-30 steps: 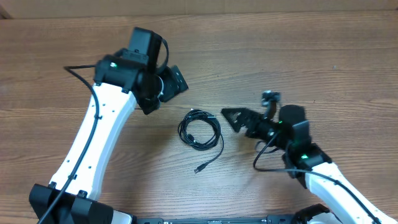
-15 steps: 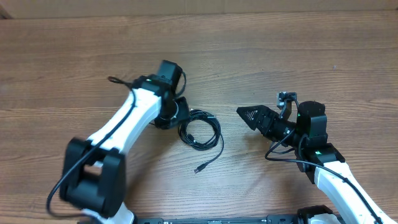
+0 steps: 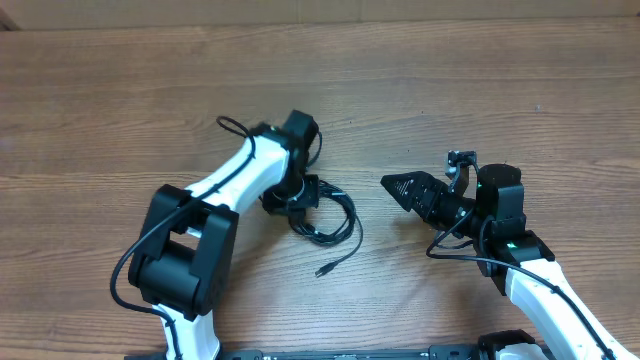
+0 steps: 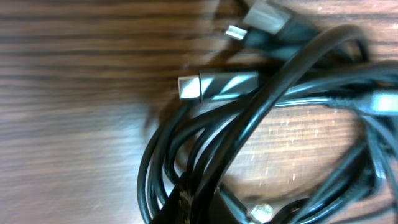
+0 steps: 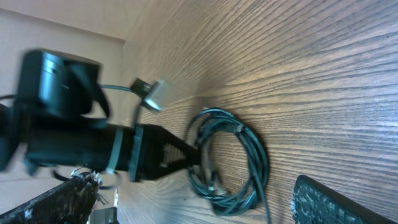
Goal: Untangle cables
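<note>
The cables (image 3: 335, 218) lie as a coil of thin black cords in the middle of the wooden table (image 3: 450, 90). One loose end with a small plug (image 3: 322, 271) trails toward the front. My left gripper (image 3: 292, 201) is at the coil's left edge, shut on a few strands. In the left wrist view the cables (image 4: 249, 124) fill the frame, a silvery plug tip (image 4: 189, 87) lies on the wood, and the left gripper (image 4: 200, 202) pinches strands at the bottom. My right gripper (image 3: 398, 188) stands open to the right of the coil, apart from it. The right wrist view shows the cables (image 5: 252, 155) ahead of the right gripper (image 5: 199, 214).
The left arm (image 3: 215, 190) reaches over the table's left half, and its own thicker black wire (image 3: 232, 127) loops above it. The right arm (image 3: 520, 270) comes in from the front right corner. A pale wall runs along the table's far edge.
My left arm has swung right and down onto the coil's left edge and its gripper has shut on strands. The right arm shifted slightly right, then held still, open.
</note>
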{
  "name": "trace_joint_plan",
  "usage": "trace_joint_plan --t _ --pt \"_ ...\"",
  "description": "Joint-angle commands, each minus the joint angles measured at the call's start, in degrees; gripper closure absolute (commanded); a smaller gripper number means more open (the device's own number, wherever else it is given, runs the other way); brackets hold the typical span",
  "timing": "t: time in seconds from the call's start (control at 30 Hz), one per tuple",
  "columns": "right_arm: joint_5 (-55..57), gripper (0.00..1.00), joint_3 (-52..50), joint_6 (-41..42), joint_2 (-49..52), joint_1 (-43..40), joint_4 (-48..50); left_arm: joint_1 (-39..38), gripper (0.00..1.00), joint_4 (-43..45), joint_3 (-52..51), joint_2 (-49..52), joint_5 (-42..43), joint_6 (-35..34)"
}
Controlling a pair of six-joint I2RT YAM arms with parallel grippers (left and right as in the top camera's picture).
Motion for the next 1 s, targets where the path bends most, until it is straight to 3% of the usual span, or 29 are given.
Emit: trace_joint_plan --t 0.0,0.27,0.37,0.6,0.73,0.83,0.97 --pt "1.01 0.0 0.63 -0.5 -0.83 -0.31 0.13 2.71 0.96 -3.72 9.44 -4.92 1.05 5.4" --pt "-0.28 0.02 0.63 -0.04 -0.83 2.73 0.22 3.5 0.96 -5.38 18.91 -14.8 10.21 18.93" --pt "-0.24 0.11 0.63 0.17 -0.81 5.88 1.4 3.17 0.96 -6.84 18.91 -16.46 10.23 22.95" --pt "9.03 0.21 0.63 9.55 -0.66 13.49 7.21 3.1 0.96 -8.13 18.88 -16.65 16.57 28.09" --pt "12.74 0.26 0.63 18.25 -0.55 15.89 10.67 3.08 0.96 -8.24 18.88 -16.65 17.79 28.11" --pt "13.11 0.3 0.63 19.76 0.2 16.65 13.53 3.04 0.96 -8.55 18.88 -16.65 17.75 28.11" --pt "14.62 0.25 0.63 19.63 1.7 16.68 13.68 3.06 0.96 -8.63 18.88 -16.65 17.75 28.09"
